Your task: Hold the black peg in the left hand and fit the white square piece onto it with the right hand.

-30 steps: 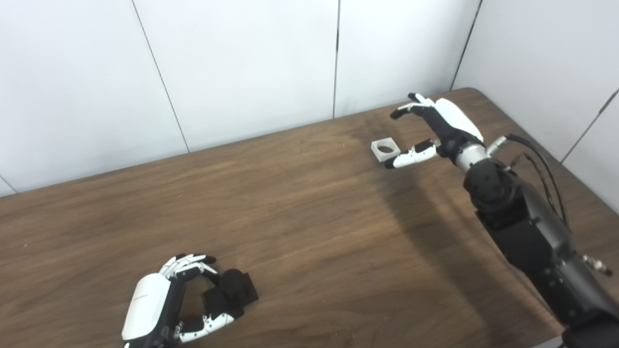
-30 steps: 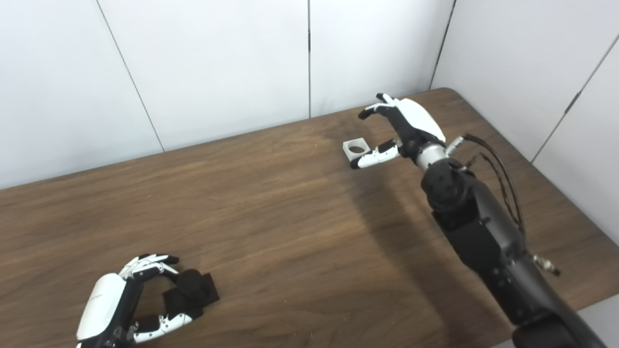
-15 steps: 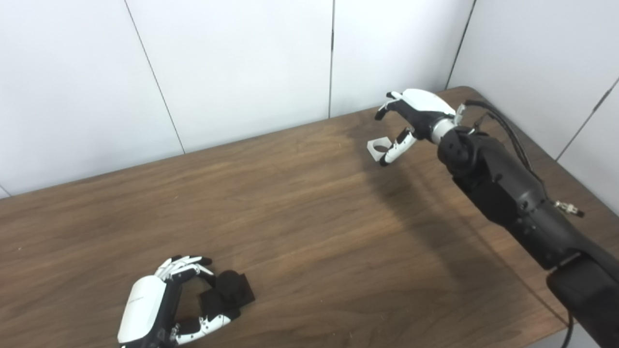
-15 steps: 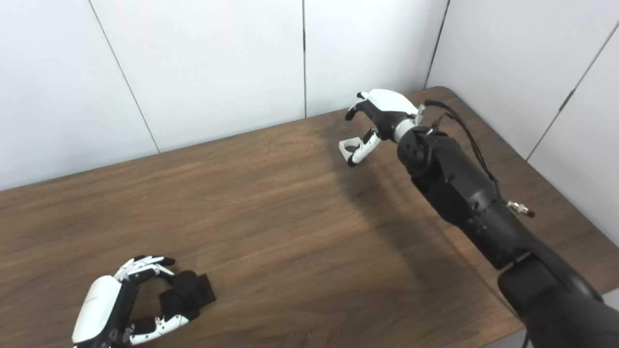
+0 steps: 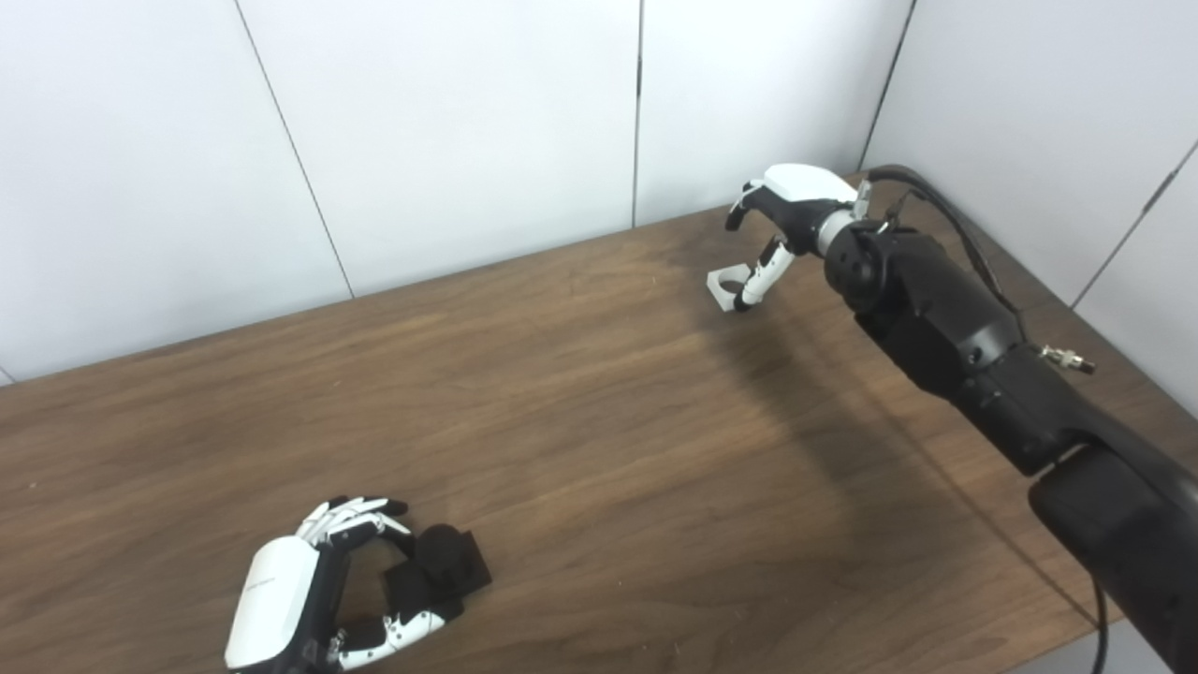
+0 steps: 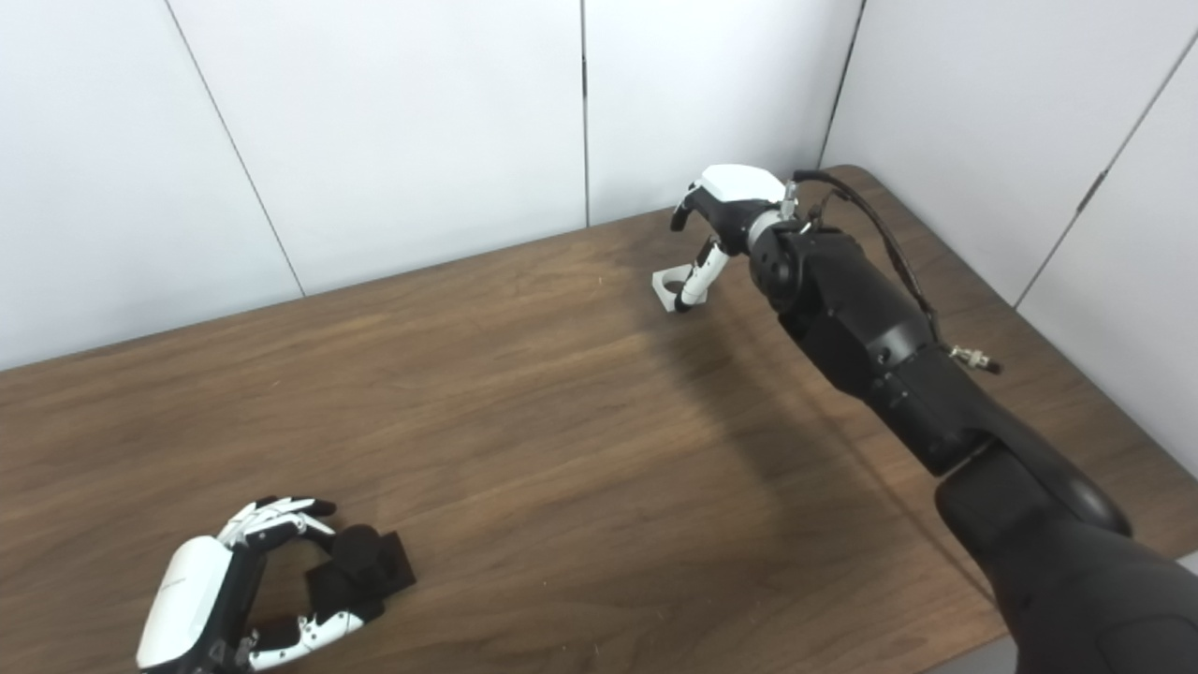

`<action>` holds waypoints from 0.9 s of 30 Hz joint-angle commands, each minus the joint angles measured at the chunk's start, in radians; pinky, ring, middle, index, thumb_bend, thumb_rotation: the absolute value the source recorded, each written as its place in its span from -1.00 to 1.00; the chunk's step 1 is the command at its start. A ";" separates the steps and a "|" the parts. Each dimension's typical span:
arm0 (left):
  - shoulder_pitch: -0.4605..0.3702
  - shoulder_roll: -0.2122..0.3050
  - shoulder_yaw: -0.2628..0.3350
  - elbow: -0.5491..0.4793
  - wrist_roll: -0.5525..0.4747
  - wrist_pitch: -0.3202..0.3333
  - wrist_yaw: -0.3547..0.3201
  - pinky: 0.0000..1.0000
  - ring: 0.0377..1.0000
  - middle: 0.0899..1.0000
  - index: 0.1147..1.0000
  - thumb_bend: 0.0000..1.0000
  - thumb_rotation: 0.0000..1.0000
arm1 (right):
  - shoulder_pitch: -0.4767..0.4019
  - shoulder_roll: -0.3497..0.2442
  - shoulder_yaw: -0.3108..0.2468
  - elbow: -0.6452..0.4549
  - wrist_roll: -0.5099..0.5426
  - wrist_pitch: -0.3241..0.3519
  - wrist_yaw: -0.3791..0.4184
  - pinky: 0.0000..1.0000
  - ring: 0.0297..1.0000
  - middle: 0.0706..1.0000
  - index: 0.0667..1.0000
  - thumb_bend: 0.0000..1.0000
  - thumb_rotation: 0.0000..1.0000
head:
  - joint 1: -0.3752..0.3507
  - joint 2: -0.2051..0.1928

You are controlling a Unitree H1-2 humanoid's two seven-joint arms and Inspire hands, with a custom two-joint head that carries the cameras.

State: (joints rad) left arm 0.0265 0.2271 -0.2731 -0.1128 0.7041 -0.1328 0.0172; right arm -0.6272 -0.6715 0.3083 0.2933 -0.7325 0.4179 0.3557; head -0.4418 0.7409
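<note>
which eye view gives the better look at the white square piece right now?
Left eye view, marginally. The white square piece lies on the table, its hole and near corner clear beside the right hand, whose thumb crosses its right side. The right eye view shows the same piece, slightly smaller, equally blocked by the thumb.

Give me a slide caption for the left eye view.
Right hand reaches over the white piece; left hand cups the black peg.
</note>
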 commanded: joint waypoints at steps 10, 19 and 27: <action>0.016 0.003 -0.005 -0.012 0.009 0.010 -0.009 0.78 0.59 0.45 -0.16 0.04 -0.91 | -0.093 -0.033 0.034 0.023 -0.045 -0.009 0.040 1.00 1.00 0.90 0.39 0.78 -0.58 | 0.008 0.004; 0.018 -0.001 -0.006 -0.012 0.016 0.013 -0.005 0.79 0.60 0.46 -0.16 0.04 -0.91 | -0.090 -0.017 0.053 0.034 -0.059 -0.014 0.035 1.00 1.00 0.87 0.35 0.76 -0.59 | 0.012 0.007; 0.021 -0.003 -0.005 -0.023 0.014 0.022 -0.013 0.79 0.60 0.46 -0.16 0.04 -0.91 | -0.090 -0.006 0.069 0.049 -0.070 -0.015 0.030 1.00 1.00 0.84 0.33 0.76 -0.62 | 0.016 0.007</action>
State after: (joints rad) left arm 0.0300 0.2203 -0.2757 -0.1184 0.7091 -0.1284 0.0182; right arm -0.6658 -0.6605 0.3850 0.3526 -0.7777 0.4174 0.4064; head -0.4249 0.7470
